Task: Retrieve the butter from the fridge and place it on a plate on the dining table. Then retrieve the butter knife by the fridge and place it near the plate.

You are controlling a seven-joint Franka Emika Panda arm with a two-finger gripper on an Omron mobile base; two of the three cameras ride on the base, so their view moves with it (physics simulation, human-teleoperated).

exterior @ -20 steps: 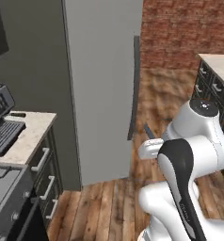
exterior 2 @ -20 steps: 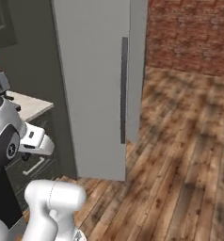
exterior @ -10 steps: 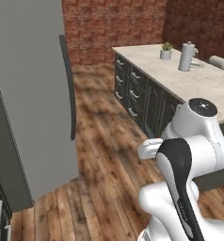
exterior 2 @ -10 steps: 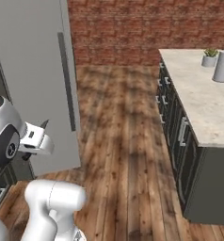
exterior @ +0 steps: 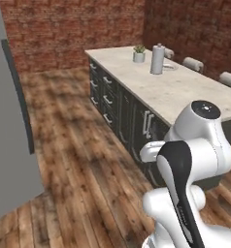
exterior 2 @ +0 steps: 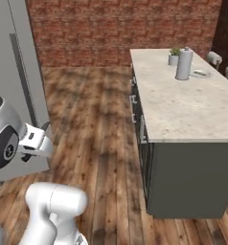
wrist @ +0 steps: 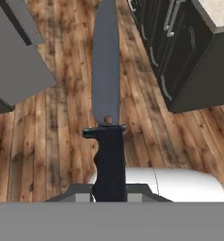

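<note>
My butter knife (wrist: 106, 117), black-handled with a dark blade, points away over the floor; the plate (exterior 2: 200, 73) seems to rest far along the dining table (exterior 2: 183, 103).

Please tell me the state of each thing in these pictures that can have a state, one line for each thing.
butter knife: held by its black handle, blade pointing away from the hand, over the wood floor.
gripper: shut on the butter knife.
fridge: doors open.
plate: flat on the dining table, behind the grey canister; whether the butter lies on it cannot be told.
table cabinet drawers: closed.
</note>
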